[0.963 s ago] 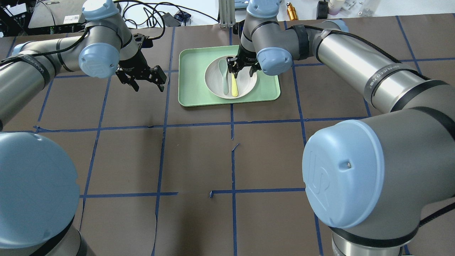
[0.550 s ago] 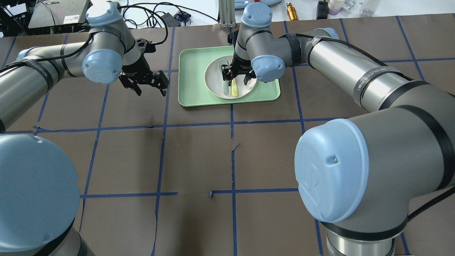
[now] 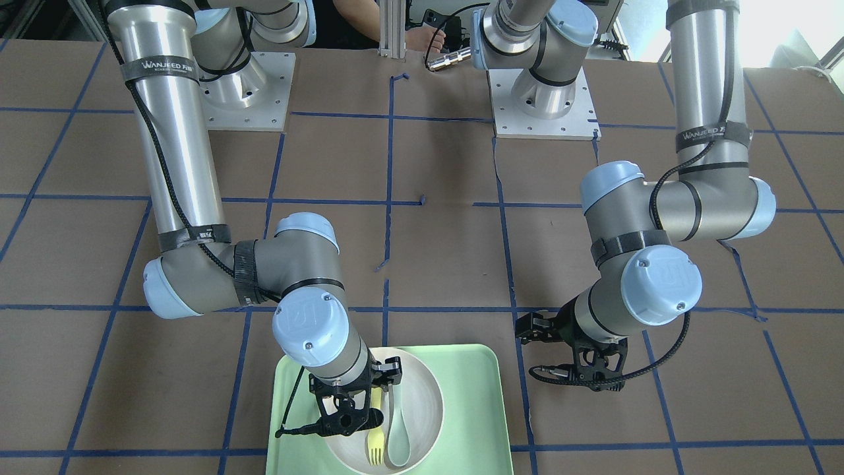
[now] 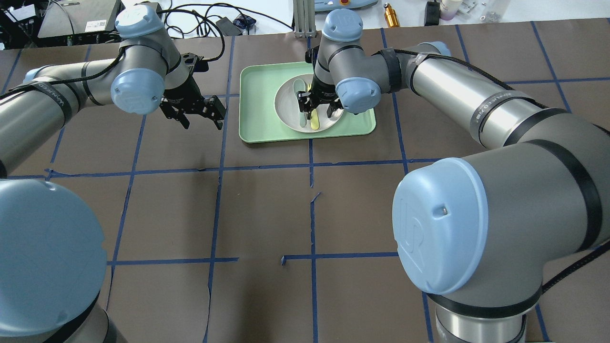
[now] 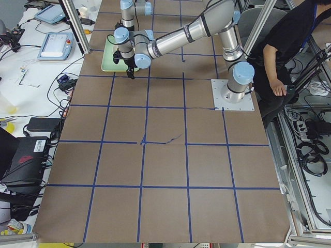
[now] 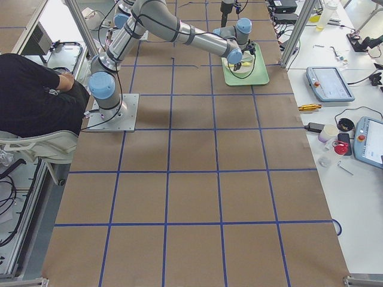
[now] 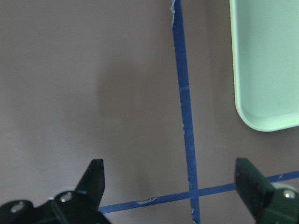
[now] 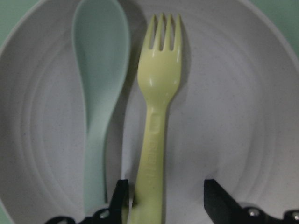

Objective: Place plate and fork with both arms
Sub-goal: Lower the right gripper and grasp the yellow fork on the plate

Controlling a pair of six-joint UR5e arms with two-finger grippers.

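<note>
Silver-grey arms with light-blue joint caps, black "WANJEED" bands and screwed baseplates.

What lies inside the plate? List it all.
The fork and a grey-green spoon lie side by side in the plate. The open right gripper, straddling the fork's handle, hides part of both handles.

Right wrist view: the lower edge cuts off the handle ends of the fork and the spoon. Only the tips of the right gripper fingers enter the picture, and whether the finger beside the fork handle touches it cannot be told. The plate runs past both sides. Overhead view: the right arm covers the fork's middle at its wrist. Front-facing view: the bottom edge crops the tray. Left wrist view: only one tray corner shows. Side views: fork and spoon are too small to make out.
</note>
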